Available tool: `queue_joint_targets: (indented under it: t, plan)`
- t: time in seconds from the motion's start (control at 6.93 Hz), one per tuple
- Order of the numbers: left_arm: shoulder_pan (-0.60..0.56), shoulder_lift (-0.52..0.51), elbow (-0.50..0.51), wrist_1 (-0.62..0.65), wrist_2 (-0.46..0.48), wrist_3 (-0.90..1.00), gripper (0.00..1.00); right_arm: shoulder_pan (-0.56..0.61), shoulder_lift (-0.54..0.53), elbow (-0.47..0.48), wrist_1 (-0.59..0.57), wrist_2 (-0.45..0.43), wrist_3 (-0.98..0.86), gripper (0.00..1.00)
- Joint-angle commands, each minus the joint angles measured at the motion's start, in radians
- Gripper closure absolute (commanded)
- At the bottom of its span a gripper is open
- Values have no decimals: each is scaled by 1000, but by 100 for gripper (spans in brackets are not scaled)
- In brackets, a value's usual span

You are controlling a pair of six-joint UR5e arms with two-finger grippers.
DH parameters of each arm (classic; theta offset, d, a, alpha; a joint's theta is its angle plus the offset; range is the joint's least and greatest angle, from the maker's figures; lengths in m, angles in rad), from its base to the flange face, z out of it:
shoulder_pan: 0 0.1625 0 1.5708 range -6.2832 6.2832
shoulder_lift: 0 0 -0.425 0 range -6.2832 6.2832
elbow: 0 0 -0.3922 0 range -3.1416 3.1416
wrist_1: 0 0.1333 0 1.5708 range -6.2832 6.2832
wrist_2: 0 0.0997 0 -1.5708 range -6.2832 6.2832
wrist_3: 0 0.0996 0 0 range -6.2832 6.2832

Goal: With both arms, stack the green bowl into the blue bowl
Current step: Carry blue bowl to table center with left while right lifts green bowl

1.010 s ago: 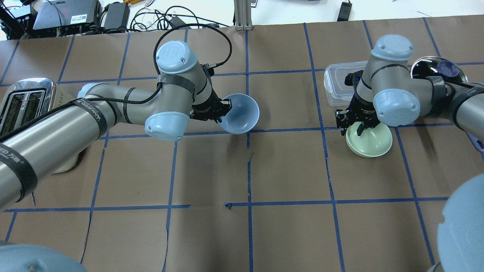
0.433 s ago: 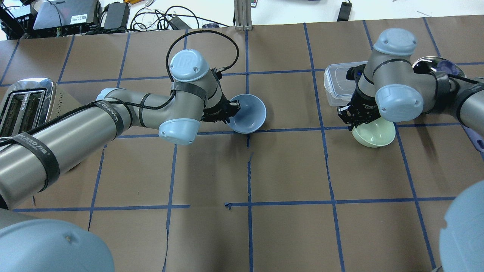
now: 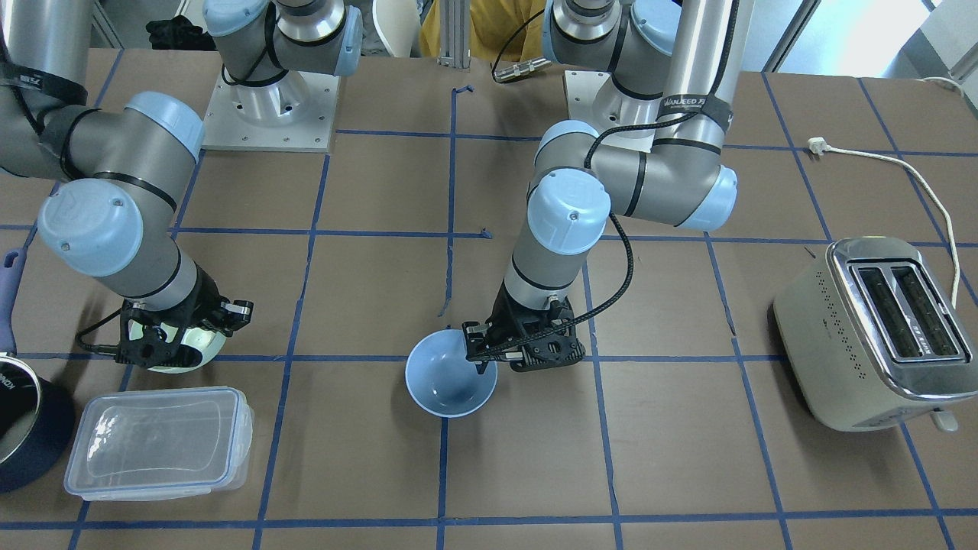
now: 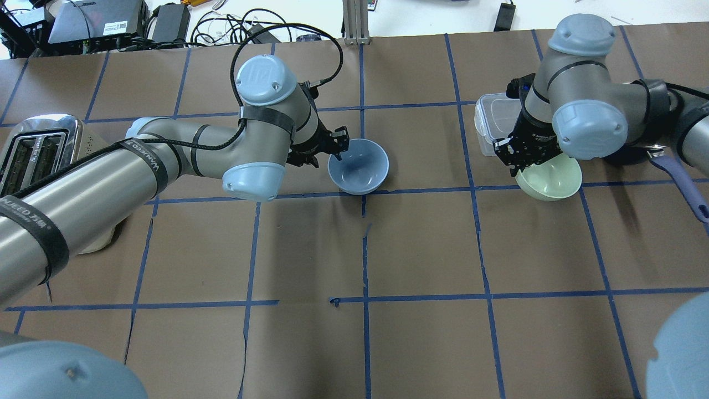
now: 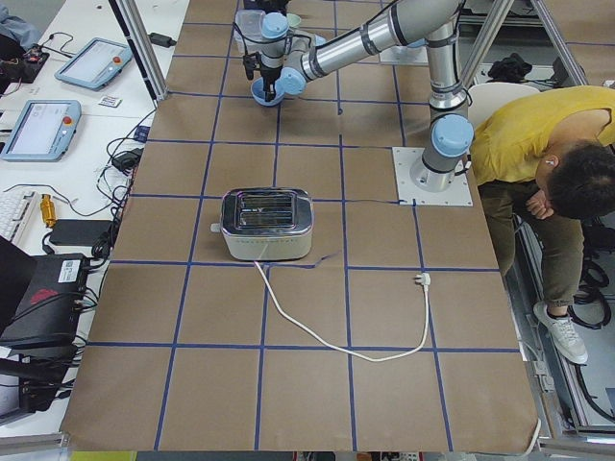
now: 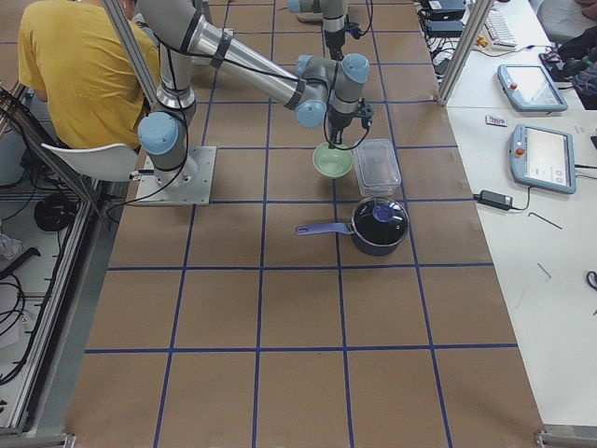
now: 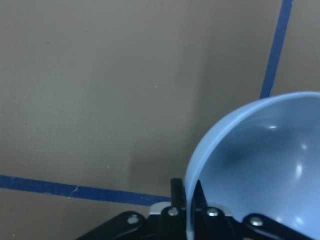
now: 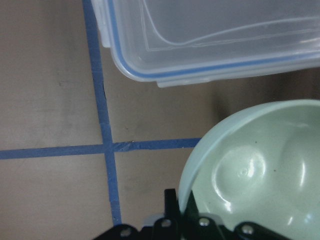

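Note:
The blue bowl (image 4: pixel 360 166) sits upright near the table's middle, also in the front view (image 3: pixel 447 378). My left gripper (image 4: pixel 334 153) is opening at its left rim; the left wrist view shows the rim between the fingers (image 7: pixel 186 192). The green bowl (image 4: pixel 554 180) is at the right, beside the clear container. My right gripper (image 4: pixel 520 168) is shut on its rim, seen up close in the right wrist view (image 8: pixel 181 205). The green bowl is mostly hidden behind the gripper in the front view (image 3: pixel 200 345). I cannot tell whether either bowl touches the table.
A clear rectangular container (image 4: pixel 493 124) lies just beyond the green bowl. A dark pot with a blue handle (image 6: pixel 378 224) stands to its right. A silver toaster (image 4: pixel 33 155) is at the far left, its cord (image 3: pixel 901 164) trailing behind. A person in yellow (image 5: pixel 538 144) sits beside the robot.
The blue bowl has turned from tilted to nearly level. The right gripper has carried the green bowl farther from me, toward the clear container. The left gripper and blue bowl shifted slightly right.

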Motion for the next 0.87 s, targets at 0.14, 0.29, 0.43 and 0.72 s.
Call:
queue_joint_targets:
  t: [0.14,0.29,0.43,0.72]
  plan:
    - [152,170,101,-346,34,278,0,123,0,-168,116,-8,258,100]
    - [212,210,173,-525,39,369,0,193,9,-192,110,-8,381,100]
    - [234,253,247,-659,77,409,0,245,26,-223,107,-10,482,100]
    - [232,304,274,-759,134,419,0,339,93,-312,107,-10,646,100]
